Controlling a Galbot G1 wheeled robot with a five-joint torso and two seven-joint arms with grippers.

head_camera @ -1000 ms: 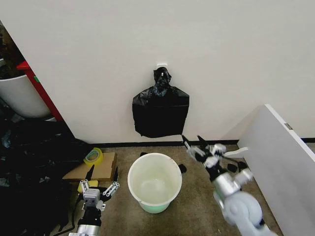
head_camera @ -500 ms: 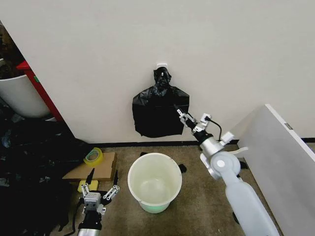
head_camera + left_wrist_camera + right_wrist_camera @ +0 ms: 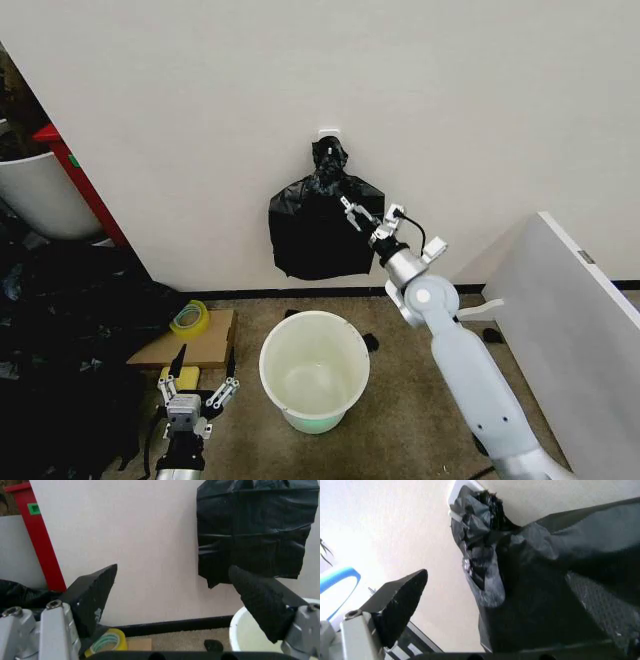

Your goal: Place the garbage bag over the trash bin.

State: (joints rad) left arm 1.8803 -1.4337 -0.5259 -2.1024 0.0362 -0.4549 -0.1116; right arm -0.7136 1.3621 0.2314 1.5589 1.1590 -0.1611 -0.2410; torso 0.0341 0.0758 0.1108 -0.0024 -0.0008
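The trash bin (image 3: pixel 268 372), a round cream-white bucket with a green-tinted base, stands open on the floor below the wall; its rim (image 3: pixel 241 621) also shows in the left wrist view. A flat black bundle of bags (image 3: pixel 318 232) (image 3: pixel 252 528) (image 3: pixel 550 592), knotted at the top, hangs from a white wall hook. A single garbage bag is out of view. My right gripper (image 3: pixel 368 212) (image 3: pixel 495 573) is open, raised to the bundle's right edge, its fingers either side of the bundle's upper part. My left gripper (image 3: pixel 206 372) (image 3: pixel 172 570) is open and low, left of the bin.
A yellow-green tape roll (image 3: pixel 189 318) lies on cardboard (image 3: pixel 205 345) left of the bin. Dark plastic sheeting (image 3: pixel 60 330) is heaped at far left under a white tub (image 3: pixel 35 195) and a red post (image 3: pixel 85 185). A white panel (image 3: pixel 570 320) leans at right.
My right arm has swung up from beside the bin to the hanging bundle on the wall. The left gripper has sunk slightly lower.
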